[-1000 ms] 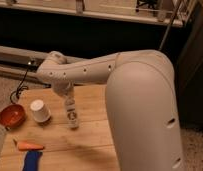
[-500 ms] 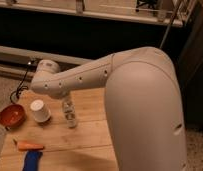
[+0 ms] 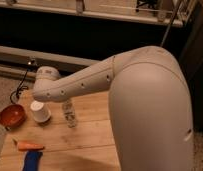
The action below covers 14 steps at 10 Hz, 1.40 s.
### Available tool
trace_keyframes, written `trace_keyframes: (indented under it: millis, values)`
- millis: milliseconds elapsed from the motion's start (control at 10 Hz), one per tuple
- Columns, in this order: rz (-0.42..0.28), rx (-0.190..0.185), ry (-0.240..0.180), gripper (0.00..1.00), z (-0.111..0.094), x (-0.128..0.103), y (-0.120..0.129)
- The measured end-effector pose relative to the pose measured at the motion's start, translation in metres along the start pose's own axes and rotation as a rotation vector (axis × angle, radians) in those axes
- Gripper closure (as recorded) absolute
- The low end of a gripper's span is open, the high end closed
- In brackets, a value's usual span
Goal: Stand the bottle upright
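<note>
There is one camera view, looking down over the robot's own arm [image 3: 120,80] onto a pale wooden table [image 3: 90,135]. The white arm fills the right half of the picture and reaches left across the table, ending in a rounded wrist above the table's far-left part.

The gripper [image 3: 66,101] hangs below that wrist, at the top of the bottle [image 3: 69,114]; the arm hides nearly all of it, so I cannot tell whether its fingers stand wide, narrow or closed on anything — nor whether they touch the bottle.

The bottle stands upright on the table, just under the wrist, in the left-centre of the tabletop. It is slim and clear-whitish with a pale label, and its cap end is lost behind the arm.

Just left of it, close but apart, a white paper cup [image 3: 39,112] sits on the table. Further left, near the table's left edge, is a reddish-orange bowl [image 3: 11,116]. Nearer the camera, a carrot [image 3: 29,146] lies on its side — and just nearer still a blue object [image 3: 31,161] rests at the near-left edge.

Beyond the table, a dark cable [image 3: 21,86] trails over the floor at far left.
</note>
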Motion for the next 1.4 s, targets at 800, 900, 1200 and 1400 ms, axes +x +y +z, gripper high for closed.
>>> trace_keyframes:
  millis: [800,900,1200,1400]
  values:
    - [0.054,0.002,0.032,0.20,0.000,-0.006,0.009]
    - [0.061,0.001,0.031,0.20,-0.001,-0.006,0.011]
    - [0.111,0.011,-0.006,0.20,-0.001,-0.010,0.017]
    - [0.193,0.087,-0.093,0.20,0.004,-0.014,0.016]
